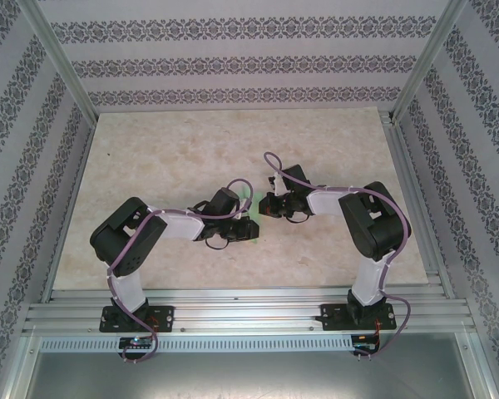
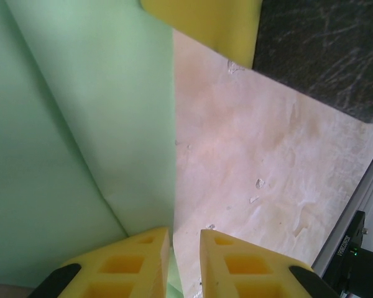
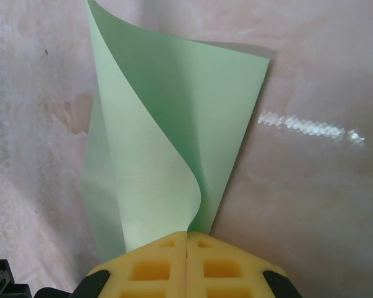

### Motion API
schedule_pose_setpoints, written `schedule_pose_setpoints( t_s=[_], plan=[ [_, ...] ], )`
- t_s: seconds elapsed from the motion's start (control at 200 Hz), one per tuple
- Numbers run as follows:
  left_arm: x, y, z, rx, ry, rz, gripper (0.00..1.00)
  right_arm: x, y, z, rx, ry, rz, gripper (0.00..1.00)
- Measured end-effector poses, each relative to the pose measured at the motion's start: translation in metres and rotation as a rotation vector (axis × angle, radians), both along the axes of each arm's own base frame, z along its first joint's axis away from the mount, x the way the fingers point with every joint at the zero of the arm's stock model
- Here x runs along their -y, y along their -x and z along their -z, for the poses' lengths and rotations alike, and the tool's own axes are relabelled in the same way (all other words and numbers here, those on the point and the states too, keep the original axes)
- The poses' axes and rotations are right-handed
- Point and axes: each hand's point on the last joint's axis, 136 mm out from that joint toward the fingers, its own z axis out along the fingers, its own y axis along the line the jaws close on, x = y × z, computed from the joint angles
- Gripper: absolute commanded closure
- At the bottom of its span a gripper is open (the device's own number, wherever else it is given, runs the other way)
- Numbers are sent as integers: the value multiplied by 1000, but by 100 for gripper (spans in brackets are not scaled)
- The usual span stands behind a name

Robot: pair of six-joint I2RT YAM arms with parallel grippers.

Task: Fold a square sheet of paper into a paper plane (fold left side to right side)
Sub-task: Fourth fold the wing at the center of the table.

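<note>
paper sheet [image 3: 174, 124] pinched in right gripper [image 3: 186, 237] (flap curling up)

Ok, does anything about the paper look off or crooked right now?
The square sheet of paper isn't lying flat: one flap curls up in a loose bend where the right gripper pinches it with shut jaws. The table looks scuffed, with small white flecks.

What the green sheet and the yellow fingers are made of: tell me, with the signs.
Green sheet: thin matte paper, it seems; it curls in a soft arc and holds a sharp crease. Yellow fingers: probably moulded plastic or firm foam, matte, with square hollow pockets.
</note>
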Motion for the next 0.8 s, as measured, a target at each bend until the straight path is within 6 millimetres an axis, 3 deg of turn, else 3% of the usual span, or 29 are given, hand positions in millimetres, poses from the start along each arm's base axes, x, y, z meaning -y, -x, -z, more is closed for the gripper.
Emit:
schedule_pose_setpoints(
  t_s=[0.799],
  plan=[
    [-5, 0, 0, 16, 3, -29, 79, -20, -8, 5, -28, 34, -48, 99]
  ],
)
